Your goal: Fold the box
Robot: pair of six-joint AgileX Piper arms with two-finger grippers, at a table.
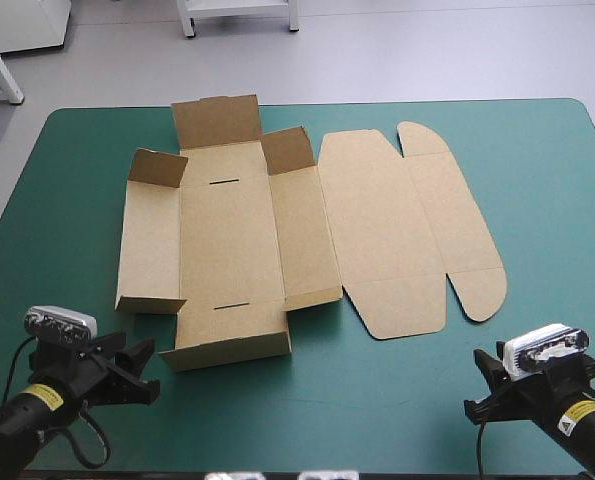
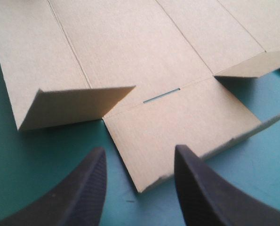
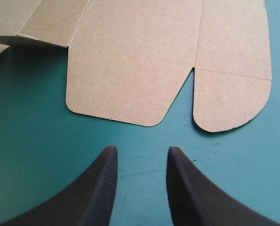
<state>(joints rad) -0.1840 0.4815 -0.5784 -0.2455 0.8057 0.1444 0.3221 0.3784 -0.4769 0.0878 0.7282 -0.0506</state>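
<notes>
The brown box [image 1: 227, 230] lies opened out on the teal-green cover. Its far flap and small corner flaps stand partly up, and its lid panel [image 1: 382, 230] lies flat to the right. My left gripper [image 1: 149, 372] is open near the front left, just short of the box's near flap [image 2: 177, 122], which lies ahead of its fingers [image 2: 90, 188]. The slot [image 2: 162, 94] in the crease shows beyond them. My right gripper [image 1: 477, 383] is open at the front right, over bare cover. The lid's rounded end [image 3: 125, 89] and a rounded tab [image 3: 234, 99] lie a little ahead of that gripper [image 3: 140, 172].
Bare teal-green cover [image 1: 537, 180] runs along the table's right side and front edge. A raised side flap [image 2: 74, 106] of the box stands just ahead and to one side of my left gripper.
</notes>
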